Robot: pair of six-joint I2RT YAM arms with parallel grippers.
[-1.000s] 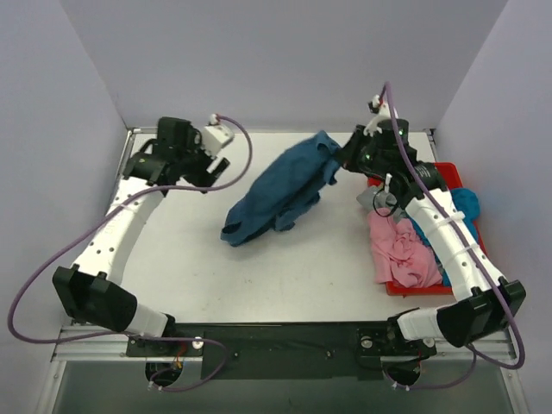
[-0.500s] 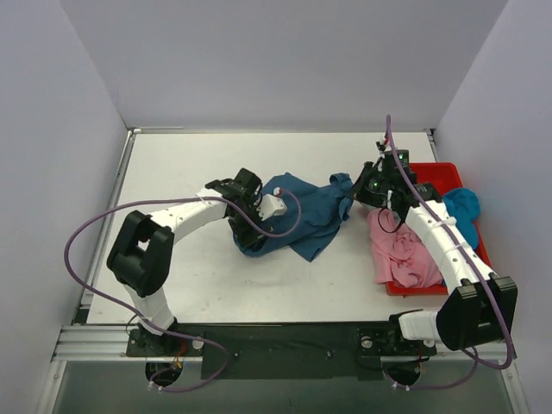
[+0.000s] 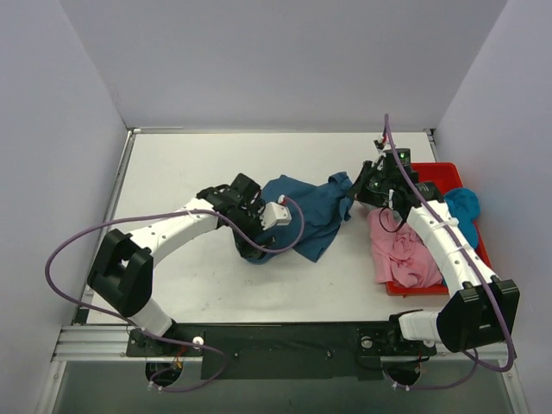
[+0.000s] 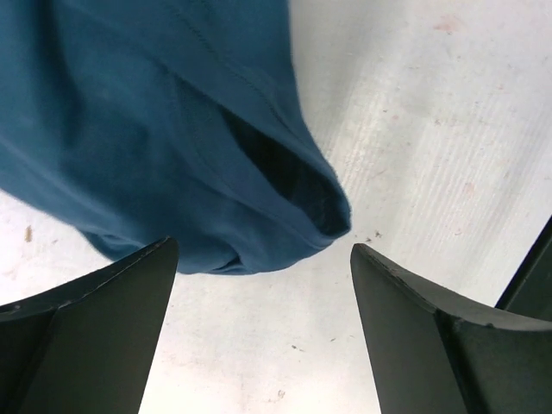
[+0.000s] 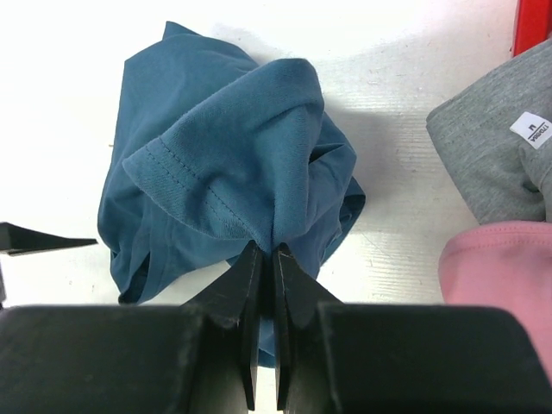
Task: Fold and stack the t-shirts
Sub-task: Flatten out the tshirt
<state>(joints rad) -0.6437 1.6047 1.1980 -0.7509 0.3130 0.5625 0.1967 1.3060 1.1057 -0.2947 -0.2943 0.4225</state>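
Observation:
The dark teal-blue t-shirt [image 3: 306,207] lies crumpled mid-table; it also shows in the right wrist view [image 5: 224,164] and the left wrist view [image 4: 147,121]. My right gripper [image 5: 266,250] is shut on a bunched fold at the shirt's right end [image 3: 347,191]. My left gripper [image 4: 263,259] is open just above the table, with the shirt's lower left hem beside its fingertips; in the top view [image 3: 252,250] the gripper is at the shirt's near-left corner. The pink t-shirt [image 3: 401,250], a turquoise t-shirt [image 3: 464,207] and a grey t-shirt [image 5: 496,147] lie at the red tray.
The red plastic tray [image 3: 435,171] stands at the right edge of the table, with the pink shirt spilling over its left rim. Purple cables loop off both arms. Walls close the table on the left, back and right.
My left arm swung from the far left to the shirt's near-left corner, then edged nearer. My right gripper pulled the shirt's right end down and nearer; the shirt bunched up.

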